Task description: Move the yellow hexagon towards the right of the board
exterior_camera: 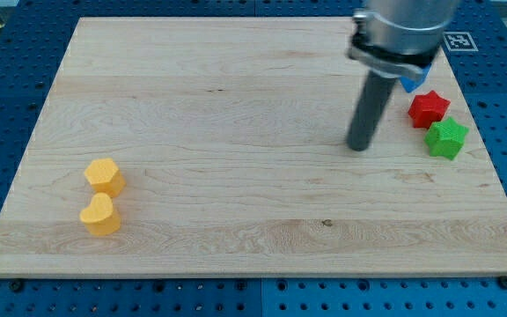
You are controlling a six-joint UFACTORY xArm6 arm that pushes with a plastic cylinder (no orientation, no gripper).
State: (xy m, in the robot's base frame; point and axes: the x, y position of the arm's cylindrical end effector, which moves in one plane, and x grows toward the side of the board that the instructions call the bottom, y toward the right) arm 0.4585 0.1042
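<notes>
Tip (358,146) well right of yellow hexagon (105,176)

Bright, even overhead light covers the wooden surface (236,132); shadows are faint and short under the blocks. Focus is sharp, without glare or edge distortion.

Wide bare stretch of the desk (236,114) is lying open between the yellow hexagon (105,176) at the view's left and my tip (357,146) toward the right. The yellow heart-like block (100,215) is sitting just below the hexagon, not in that lane. Red block (429,108), green block (446,138) and a partly hidden blue block (409,84) are crowding the right edge.
</notes>
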